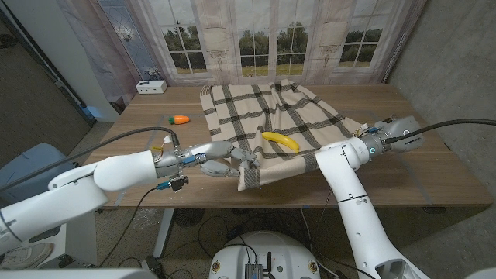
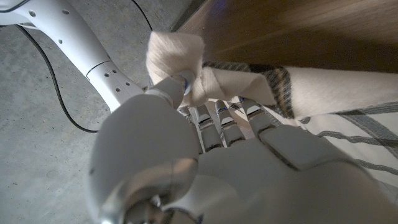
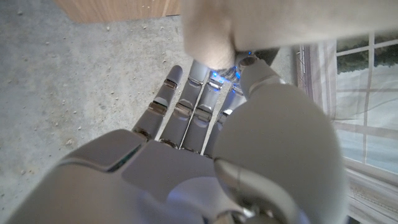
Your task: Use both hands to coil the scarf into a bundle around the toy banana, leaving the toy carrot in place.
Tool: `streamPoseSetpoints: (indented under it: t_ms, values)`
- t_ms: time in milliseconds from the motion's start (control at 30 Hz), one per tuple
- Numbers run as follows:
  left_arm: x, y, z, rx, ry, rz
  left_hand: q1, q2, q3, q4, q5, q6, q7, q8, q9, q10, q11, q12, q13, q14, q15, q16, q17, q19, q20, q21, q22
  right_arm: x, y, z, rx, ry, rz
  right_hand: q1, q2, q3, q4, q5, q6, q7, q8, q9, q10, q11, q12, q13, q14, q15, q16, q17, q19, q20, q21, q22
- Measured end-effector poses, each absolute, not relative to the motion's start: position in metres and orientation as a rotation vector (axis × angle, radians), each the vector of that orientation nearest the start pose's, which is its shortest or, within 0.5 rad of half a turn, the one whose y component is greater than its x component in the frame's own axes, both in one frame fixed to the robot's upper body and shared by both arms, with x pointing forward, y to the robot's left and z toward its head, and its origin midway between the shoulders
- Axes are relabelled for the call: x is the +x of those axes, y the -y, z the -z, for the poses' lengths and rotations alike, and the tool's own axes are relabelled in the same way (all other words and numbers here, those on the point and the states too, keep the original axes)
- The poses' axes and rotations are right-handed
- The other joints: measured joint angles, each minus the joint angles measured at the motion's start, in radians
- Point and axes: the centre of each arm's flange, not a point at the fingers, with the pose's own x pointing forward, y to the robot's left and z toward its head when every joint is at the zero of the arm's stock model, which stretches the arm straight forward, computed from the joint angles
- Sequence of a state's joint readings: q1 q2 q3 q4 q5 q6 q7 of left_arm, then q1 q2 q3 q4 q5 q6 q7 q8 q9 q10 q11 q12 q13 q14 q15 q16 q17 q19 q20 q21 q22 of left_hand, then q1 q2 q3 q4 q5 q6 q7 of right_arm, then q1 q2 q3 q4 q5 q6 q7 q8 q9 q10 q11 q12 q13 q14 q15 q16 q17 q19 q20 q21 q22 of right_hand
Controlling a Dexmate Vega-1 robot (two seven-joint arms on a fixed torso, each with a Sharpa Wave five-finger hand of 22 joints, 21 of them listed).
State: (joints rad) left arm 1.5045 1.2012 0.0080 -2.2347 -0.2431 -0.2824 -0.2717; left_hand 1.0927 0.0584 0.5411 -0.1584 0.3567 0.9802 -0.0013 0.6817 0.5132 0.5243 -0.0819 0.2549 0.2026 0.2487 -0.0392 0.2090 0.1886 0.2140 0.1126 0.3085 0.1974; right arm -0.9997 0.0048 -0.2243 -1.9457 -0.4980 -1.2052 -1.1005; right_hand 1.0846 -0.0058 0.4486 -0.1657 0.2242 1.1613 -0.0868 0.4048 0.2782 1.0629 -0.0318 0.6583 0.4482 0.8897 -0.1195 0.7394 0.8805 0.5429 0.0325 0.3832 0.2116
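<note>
a robot with two white arms stands at a wooden table (image 1: 403, 174), where a scarf (image 1: 271, 116) lies spread out across the middle, reaching from the far side to the near edge. the scarf is cream cloth with dark plaid lines, rumpled in soft folds; it looks light, limp and likely to sag or slip loose, so it probably needs firm holds at its corners or edges, with both hands drawing inward together. a yellow banana (image 1: 280, 142) lies on top of the scarf, toward its near right part; it looks like smooth, stiff plastic that could roll or slide as the cloth is pulled. an orange carrot (image 1: 180, 119) with a green end lies on bare wood to the left of the scarf, apart from it, so cloth drawn inward should not disturb it. the left hand (image 1: 221, 161) is at the scarf's near left corner, and in the left wrist view its fingers (image 2: 224, 121) pinch a bunched fold of the cloth against the thumb. the right hand (image 1: 370, 129) is at the scarf's right edge; in the right wrist view a blurred tuft of cream cloth sits at its fingertips (image 3: 205, 78), seemingly pinched, though the grip is partly hidden. a small white box (image 1: 151, 87) sits at the far left of the table.
</note>
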Motion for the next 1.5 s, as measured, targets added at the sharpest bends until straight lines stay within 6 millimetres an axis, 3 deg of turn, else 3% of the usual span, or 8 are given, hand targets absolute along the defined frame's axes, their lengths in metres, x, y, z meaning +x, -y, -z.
streamPoseSetpoints:
  t_ms: [267, 300, 700, 767, 1067, 1233, 1433, 1500]
  values:
    - [0.395, -0.230, 0.027, 0.988, 0.736, 0.641, -0.003, -0.003, 0.008, 0.000, 0.015, 0.000, 0.000, 0.008, 0.000, 0.000, 0.000, 0.000, 0.000, 0.000, 0.000, -0.006, 0.000, 0.000, 0.000, 0.000, 0.000, 0.495, 0.285, 0.004, -0.382, 0.103, 1.280, 0.007, -0.007, 0.001, 0.001, -0.007, 0.003, 0.003, 0.000, 0.000, 0.000, 0.000, 0.000, 0.004, 0.000, 0.000, 0.000, 0.016, -0.004, 0.004, 0.000, 0.000]
    - [0.393, -0.231, 0.026, 0.973, 0.743, 0.630, -0.003, -0.003, 0.009, 0.001, 0.015, 0.000, 0.000, 0.011, 0.000, 0.000, 0.000, 0.000, 0.000, 0.000, 0.000, -0.006, 0.000, 0.000, 0.000, 0.000, 0.000, 0.497, 0.284, 0.004, -0.377, 0.101, 1.266, 0.007, -0.007, 0.001, 0.001, -0.007, 0.012, 0.020, 0.000, 0.000, 0.000, 0.000, 0.000, 0.004, 0.000, 0.000, 0.000, 0.016, -0.005, 0.005, 0.000, 0.000]
    - [0.409, -0.262, 0.022, 1.001, 0.673, 0.309, -0.011, -0.011, 0.018, 0.003, 0.027, 0.000, 0.000, 0.011, 0.000, 0.007, -0.007, -0.005, 0.000, 0.000, 0.000, -0.006, 0.000, 0.000, 0.000, 0.000, 0.000, 0.499, 0.288, -0.027, -0.354, 0.185, 1.175, 0.009, -0.012, 0.009, 0.003, -0.012, 0.011, 0.021, 0.000, 0.004, -0.006, 0.005, 0.000, 0.004, -0.002, 0.002, 0.004, 0.031, -0.005, 0.005, 0.000, 0.000]
    - [0.413, -0.269, 0.020, 1.016, 0.658, 0.245, -0.011, -0.011, 0.019, 0.003, 0.029, 0.000, 0.000, 0.011, 0.000, 0.007, -0.007, -0.005, 0.000, 0.000, 0.000, -0.006, 0.000, 0.000, 0.000, 0.000, 0.000, 0.499, 0.289, -0.030, -0.357, 0.191, 1.168, 0.002, -0.018, 0.009, 0.003, -0.015, 0.027, 0.037, -0.003, 0.004, -0.006, 0.005, 0.000, 0.007, -0.004, 0.004, 0.004, 0.034, -0.005, 0.005, 0.005, 0.000]
    - [0.419, -0.268, 0.008, 1.000, 0.678, 0.183, -0.016, -0.016, 0.026, 0.004, 0.036, 0.000, 0.000, 0.011, 0.000, 0.007, -0.007, -0.005, 0.000, 0.000, 0.000, -0.008, 0.000, 0.000, 0.000, 0.000, 0.000, 0.504, 0.288, -0.037, -0.366, 0.197, 1.126, 0.000, -0.015, 0.017, 0.004, -0.018, 0.027, 0.037, -0.005, 0.004, -0.005, 0.005, 0.000, 0.009, -0.004, 0.004, 0.004, 0.039, -0.005, 0.005, 0.007, 0.000]
    - [0.431, -0.283, -0.001, 1.036, 0.642, 0.039, -0.016, -0.016, 0.027, 0.003, 0.036, 0.000, 0.000, 0.011, 0.000, 0.013, -0.013, -0.005, 0.000, 0.000, 0.000, -0.010, 0.000, 0.000, 0.000, 0.000, 0.000, 0.512, 0.290, -0.059, -0.421, 0.248, 1.127, -0.001, -0.015, 0.018, 0.003, -0.020, 0.027, 0.038, -0.001, 0.003, -0.005, 0.005, 0.000, 0.009, -0.004, 0.004, 0.004, 0.043, -0.005, 0.005, 0.007, 0.000]
    - [0.434, -0.273, -0.011, 1.039, 0.671, 0.039, -0.020, -0.020, 0.030, 0.006, 0.044, 0.002, -0.003, 0.017, 0.000, 0.013, -0.013, -0.005, 0.000, 0.000, 0.000, -0.009, 0.000, 0.000, 0.000, 0.000, 0.000, 0.516, 0.288, -0.060, -0.424, 0.244, 1.100, -0.003, -0.012, 0.024, 0.002, -0.020, 0.027, 0.038, -0.001, 0.007, -0.005, 0.005, 0.000, 0.009, -0.004, 0.004, 0.004, 0.044, -0.005, 0.005, 0.007, 0.000]
    - [0.441, -0.284, -0.016, 1.072, 0.634, -0.063, -0.020, -0.020, 0.034, 0.004, 0.044, 0.004, -0.004, 0.023, 0.001, 0.013, -0.013, -0.005, 0.000, 0.000, 0.000, -0.009, 0.000, 0.000, 0.000, 0.000, 0.000, 0.525, 0.285, -0.078, -0.464, 0.274, 1.100, -0.003, -0.012, 0.024, 0.002, -0.022, 0.027, 0.038, -0.001, 0.007, -0.005, 0.005, 0.000, 0.009, -0.004, 0.004, 0.004, 0.044, -0.005, 0.005, 0.012, 0.000]
